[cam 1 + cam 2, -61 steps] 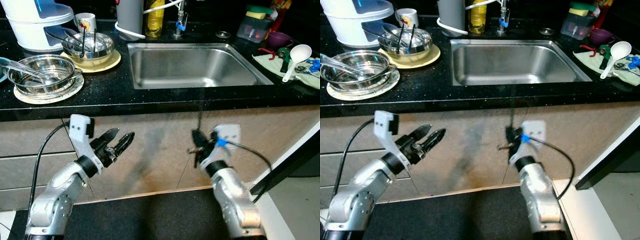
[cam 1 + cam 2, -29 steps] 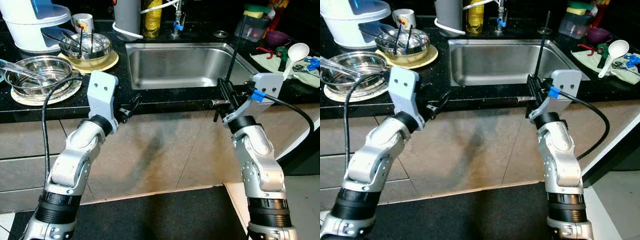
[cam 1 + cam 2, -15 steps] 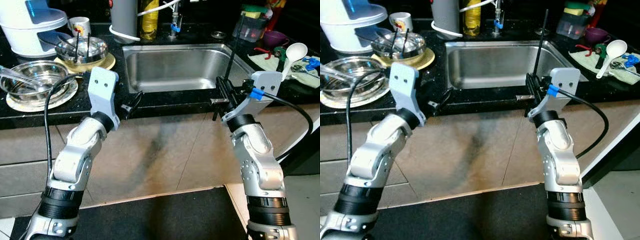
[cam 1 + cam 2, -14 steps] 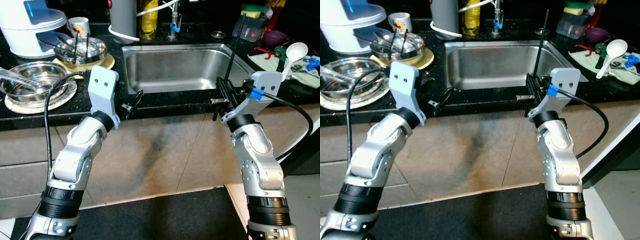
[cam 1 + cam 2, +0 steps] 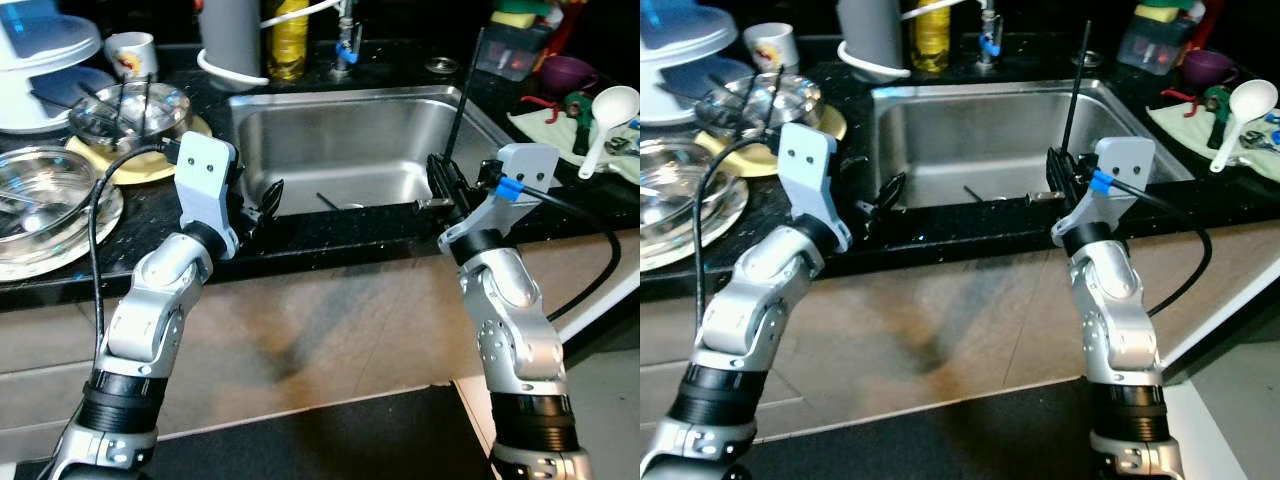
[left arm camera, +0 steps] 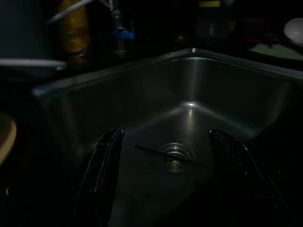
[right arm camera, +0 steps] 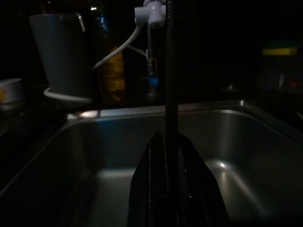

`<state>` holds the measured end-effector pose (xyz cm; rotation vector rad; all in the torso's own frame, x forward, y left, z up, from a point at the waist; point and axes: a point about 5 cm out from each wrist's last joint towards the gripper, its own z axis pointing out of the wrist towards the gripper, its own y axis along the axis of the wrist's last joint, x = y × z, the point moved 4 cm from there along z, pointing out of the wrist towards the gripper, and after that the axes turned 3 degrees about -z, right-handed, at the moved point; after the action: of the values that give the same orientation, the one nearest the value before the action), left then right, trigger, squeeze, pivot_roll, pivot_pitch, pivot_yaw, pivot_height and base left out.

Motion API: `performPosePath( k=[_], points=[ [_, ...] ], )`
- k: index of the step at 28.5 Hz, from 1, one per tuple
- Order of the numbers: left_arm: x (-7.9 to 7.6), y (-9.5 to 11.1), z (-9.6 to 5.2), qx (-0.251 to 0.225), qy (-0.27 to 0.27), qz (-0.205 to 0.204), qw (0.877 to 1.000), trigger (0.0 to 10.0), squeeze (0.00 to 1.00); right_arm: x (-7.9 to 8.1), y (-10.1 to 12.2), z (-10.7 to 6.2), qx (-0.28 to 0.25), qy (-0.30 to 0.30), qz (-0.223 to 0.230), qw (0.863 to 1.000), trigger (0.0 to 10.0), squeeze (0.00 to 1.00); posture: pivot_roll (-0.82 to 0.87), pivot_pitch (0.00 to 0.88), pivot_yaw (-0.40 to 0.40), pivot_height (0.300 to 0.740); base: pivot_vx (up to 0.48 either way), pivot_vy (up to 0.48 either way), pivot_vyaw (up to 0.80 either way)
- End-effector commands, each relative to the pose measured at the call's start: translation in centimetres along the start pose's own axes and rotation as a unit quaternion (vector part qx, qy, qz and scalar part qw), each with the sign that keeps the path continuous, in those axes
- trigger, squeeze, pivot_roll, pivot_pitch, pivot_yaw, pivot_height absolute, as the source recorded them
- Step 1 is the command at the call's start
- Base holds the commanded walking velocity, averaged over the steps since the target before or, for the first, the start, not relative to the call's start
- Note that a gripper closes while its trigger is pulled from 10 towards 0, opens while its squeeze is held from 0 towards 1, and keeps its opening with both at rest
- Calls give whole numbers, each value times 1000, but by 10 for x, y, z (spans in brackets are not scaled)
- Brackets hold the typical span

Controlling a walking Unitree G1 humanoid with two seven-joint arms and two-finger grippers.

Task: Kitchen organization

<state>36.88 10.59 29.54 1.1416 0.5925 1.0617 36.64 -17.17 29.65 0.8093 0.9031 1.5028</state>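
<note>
Black counter, steel sink (image 5: 300,120) ahead. Right gripper (image 5: 445,185) pinches thin black chopstick (image 5: 462,92) upright at sink's front rim. Second chopstick (image 5: 330,200) lies flat on basin floor, nearer left gripper (image 5: 262,203), fingers spread.

Two silver robot arms reach over a black countertop (image 5: 970,235) toward a steel sink (image 5: 940,130). The right gripper (image 5: 1058,175) pinches a thin black stick (image 5: 1074,85) upright. Steel bowls (image 5: 760,100) sit left.

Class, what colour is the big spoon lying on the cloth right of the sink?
White; the spoon shows best in the left eye view.
</note>
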Motion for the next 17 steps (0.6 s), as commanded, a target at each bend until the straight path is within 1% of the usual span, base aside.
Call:
performPosePath(
  k=[1,17],
  points=[
    [5,0,-3,0,7,12,1000,10000,0,7,0,-1,-3,9,10,1000,10000,0,-100,150,-46,740,345,0,0],
    [2,0,-2,1,-2,13,1000,10000,0,4,-2,-3,0,0,16,1000,10000,0,-100,146,-43,740,317,0,0]
  ],
)
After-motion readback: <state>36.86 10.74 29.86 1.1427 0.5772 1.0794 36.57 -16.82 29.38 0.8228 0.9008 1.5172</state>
